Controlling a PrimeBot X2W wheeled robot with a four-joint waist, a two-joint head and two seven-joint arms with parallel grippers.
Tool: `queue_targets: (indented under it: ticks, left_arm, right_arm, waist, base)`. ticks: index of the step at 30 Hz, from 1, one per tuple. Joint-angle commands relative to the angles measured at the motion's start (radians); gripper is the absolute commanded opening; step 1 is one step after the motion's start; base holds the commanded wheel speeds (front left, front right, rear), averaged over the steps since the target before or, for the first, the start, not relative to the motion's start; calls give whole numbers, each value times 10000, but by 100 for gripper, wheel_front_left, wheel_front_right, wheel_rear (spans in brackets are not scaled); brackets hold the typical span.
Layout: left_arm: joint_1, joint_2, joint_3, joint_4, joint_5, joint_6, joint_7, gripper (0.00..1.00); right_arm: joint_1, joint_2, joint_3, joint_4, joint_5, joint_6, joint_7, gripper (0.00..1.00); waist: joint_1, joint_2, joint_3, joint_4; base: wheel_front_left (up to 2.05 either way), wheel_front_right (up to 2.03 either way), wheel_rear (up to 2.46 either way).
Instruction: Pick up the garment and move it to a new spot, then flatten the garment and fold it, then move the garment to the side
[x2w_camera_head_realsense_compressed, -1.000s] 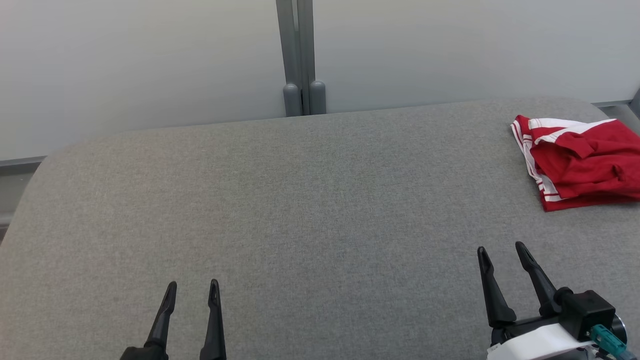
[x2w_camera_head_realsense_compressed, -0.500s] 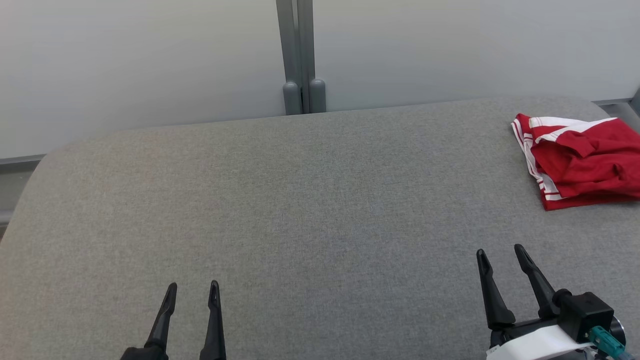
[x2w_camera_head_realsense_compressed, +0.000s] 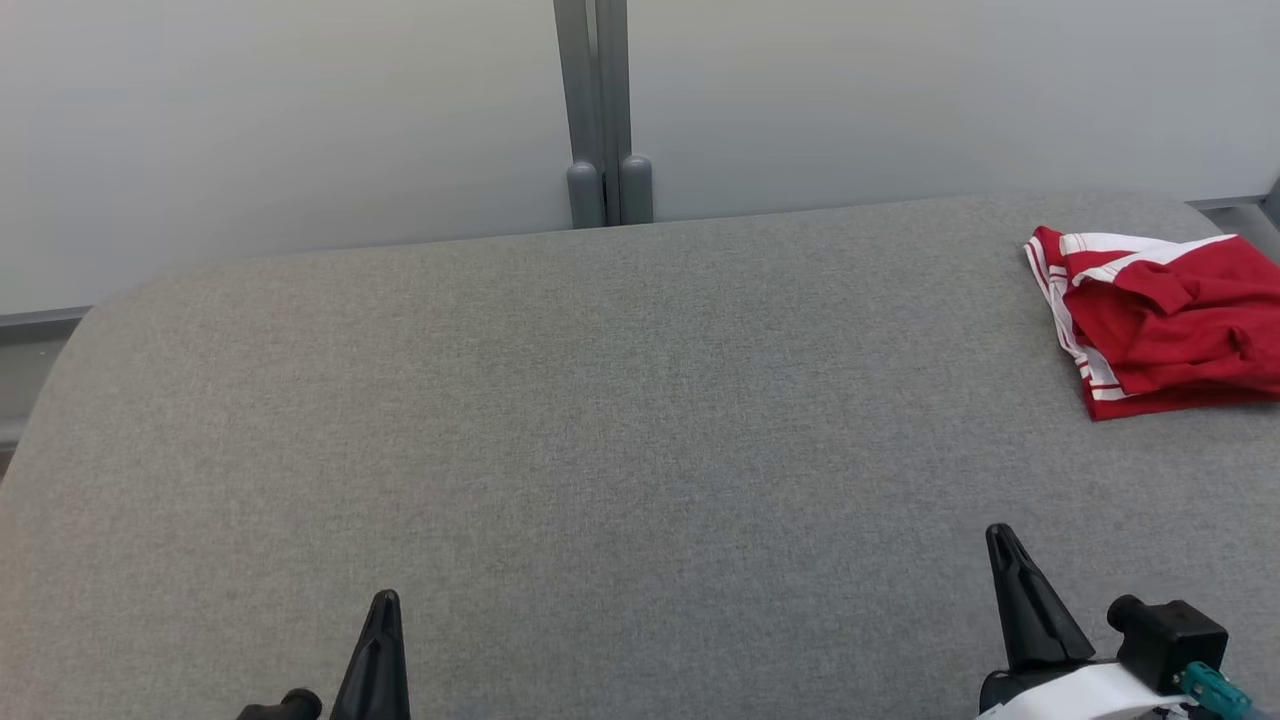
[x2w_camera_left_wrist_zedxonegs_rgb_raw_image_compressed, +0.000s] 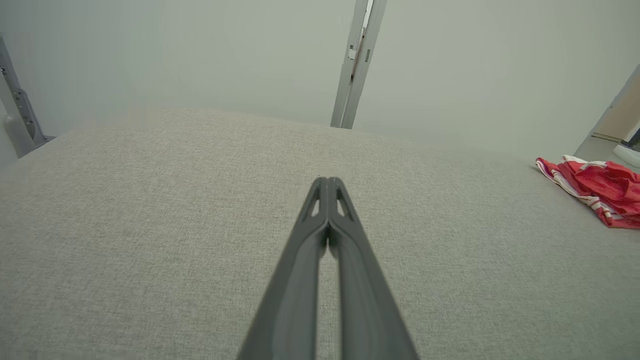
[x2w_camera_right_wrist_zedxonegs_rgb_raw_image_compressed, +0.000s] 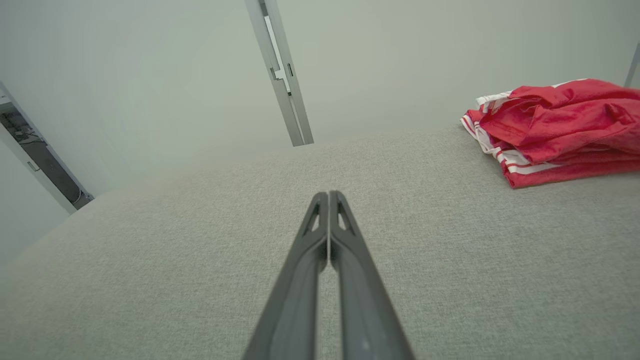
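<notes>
The red garment (x2w_camera_head_realsense_compressed: 1170, 330) lies roughly folded in a layered bundle at the far right of the grey fabric-covered tabletop (x2w_camera_head_realsense_compressed: 620, 400), near its rounded back corner and running off the right edge of the head view. White stripes run along its near left hem and across its top fold. Its folds hide any label.

The left gripper (x2w_camera_head_realsense_compressed: 383, 600) sits low at the near left with its jaws clenched on nothing. In the left wrist view the two dark fingers (x2w_camera_left_wrist_zedxonegs_rgb_raw_image_compressed: 300, 270) meet at their tips over bare fabric. The right gripper (x2w_camera_head_realsense_compressed: 1000, 535) sits at the near right, its jaws likewise pressed together and empty. It is well apart from the garment, which lies ahead of it and further right. A white band (x2w_camera_head_realsense_compressed: 1080, 695) wraps its wrist beside a teal connector (x2w_camera_head_realsense_compressed: 1210, 688), and no writing on either can be made out.

Behind the tabletop, a grey post (x2w_camera_head_realsense_compressed: 598, 110) stands between pale wall panels (x2w_camera_head_realsense_compressed: 280, 120).
</notes>
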Motion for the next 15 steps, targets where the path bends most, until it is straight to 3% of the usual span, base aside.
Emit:
queue_targets:
  ticks: [1,15]
  left_arm:
    - [-238,80,102,-92,-549,-52,70,0]
    - [-857,231,377,358,-3091,-316,568,0]
  right_arm:
    - [-241,-32,-67,-86,530,0,83,0]
    - [-696,-56,-259,217,3019,0,602,0]
  waist:
    - [0,0,7,2]
    - [0,0,65,20]
  base:
    - [0,0,0]
    - [0,0,0]
